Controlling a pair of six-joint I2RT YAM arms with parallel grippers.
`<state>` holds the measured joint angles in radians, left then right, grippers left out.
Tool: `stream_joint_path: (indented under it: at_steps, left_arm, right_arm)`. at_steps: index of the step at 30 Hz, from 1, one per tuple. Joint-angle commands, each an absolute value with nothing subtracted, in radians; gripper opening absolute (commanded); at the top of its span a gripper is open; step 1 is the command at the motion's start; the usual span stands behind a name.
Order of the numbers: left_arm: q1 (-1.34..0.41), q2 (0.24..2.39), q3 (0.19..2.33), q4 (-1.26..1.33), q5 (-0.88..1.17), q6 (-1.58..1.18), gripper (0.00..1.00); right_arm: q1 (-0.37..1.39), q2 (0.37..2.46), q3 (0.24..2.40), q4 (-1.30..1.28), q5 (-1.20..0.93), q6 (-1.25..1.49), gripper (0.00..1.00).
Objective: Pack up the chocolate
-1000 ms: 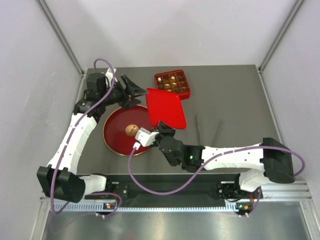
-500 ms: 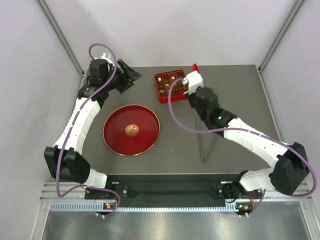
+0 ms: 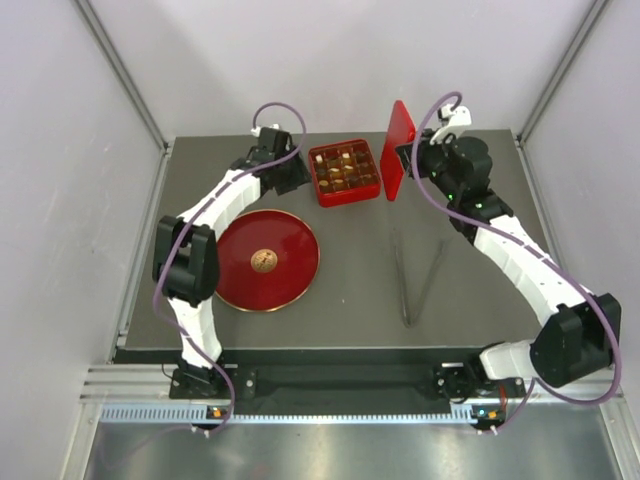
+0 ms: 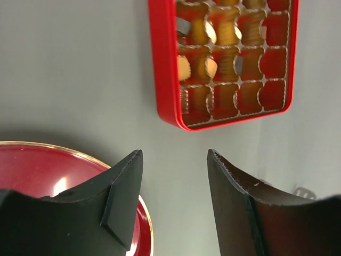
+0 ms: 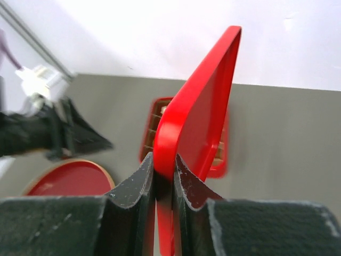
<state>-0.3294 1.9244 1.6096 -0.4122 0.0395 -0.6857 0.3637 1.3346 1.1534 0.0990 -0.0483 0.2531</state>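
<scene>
Since the chocolate (image 3: 345, 170) sits in the gold cups of the red box (image 4: 166, 69) at the back of the surface (image 3: 350, 290), those small pieces, likely brittle and easily scuffed, need no touching; the lid (image 5: 205, 101) is what gets handled, and it looks thin, stiff, light and glossy enough to slip. The right claw (image 5: 163, 162) is clamped on its rim, holding it upright just beside the box's right side, a pinch that could let it swivel. The left claw (image 4: 175, 153) hangs with jaws apart and empty near the box's left side
</scene>
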Motion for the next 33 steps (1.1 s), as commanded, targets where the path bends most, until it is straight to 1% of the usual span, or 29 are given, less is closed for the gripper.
stream_joint_path:
  at_steps: [1,7,12,18,24,33]
  left_arm:
    - [-0.348,1.920,1.666,-0.364,-0.047,-0.617,0.57]
    - [-0.356,2.000,1.672,-0.278,-0.005,-0.626,0.55]
    - [-0.356,2.103,1.744,-0.307,-0.035,-0.635,0.51]
    - [-0.354,2.166,1.743,-0.247,-0.005,-0.650,0.49]
    - [-0.353,2.203,1.744,-0.204,0.038,-0.658,0.48]
    - [-0.353,2.203,1.717,-0.160,0.041,-0.696,0.48]
  right_arm:
    - [0.328,1.339,1.154,0.293,-0.196,0.411,0.00]
    - [0.327,1.405,1.129,0.425,-0.258,0.518,0.00]
    - [0.325,1.460,1.167,0.474,-0.271,0.520,0.00]
    - [0.324,1.489,1.183,0.506,-0.298,0.520,0.00]
    - [0.324,1.496,1.158,0.517,-0.305,0.494,0.00]
    - [0.322,1.517,1.135,0.526,-0.310,0.466,0.00]
